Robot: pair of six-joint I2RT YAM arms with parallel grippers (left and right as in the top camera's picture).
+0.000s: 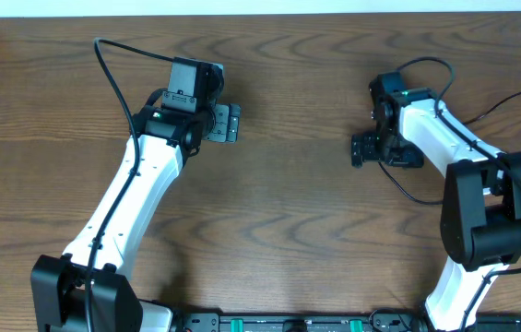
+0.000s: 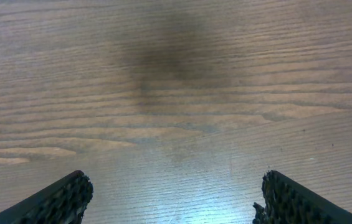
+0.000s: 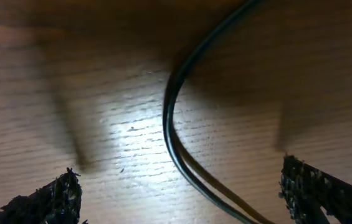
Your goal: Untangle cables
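Observation:
No tangle of cables shows in any view, but cables are in view. My left gripper (image 1: pixel 228 123) hovers over bare wood at the upper left, jaws open wide, nothing between its fingers (image 2: pixel 70 196). In the left wrist view the gripper (image 2: pixel 176 190) looks down on plain wood grain. My right gripper (image 1: pixel 360 149) sits at the upper right, also open. In the right wrist view that gripper (image 3: pixel 180 186) spans a thick black wire (image 3: pixel 169 112) that curves across the table below it; the wire is one of the cables to untangle and is not held.
The wooden table (image 1: pixel 288 231) fills the overhead view. Black wires (image 1: pixel 409 191) loop beside the right arm, and another wire (image 1: pixel 112 69) arcs off the left arm. A black rail (image 1: pixel 278 323) runs along the front edge.

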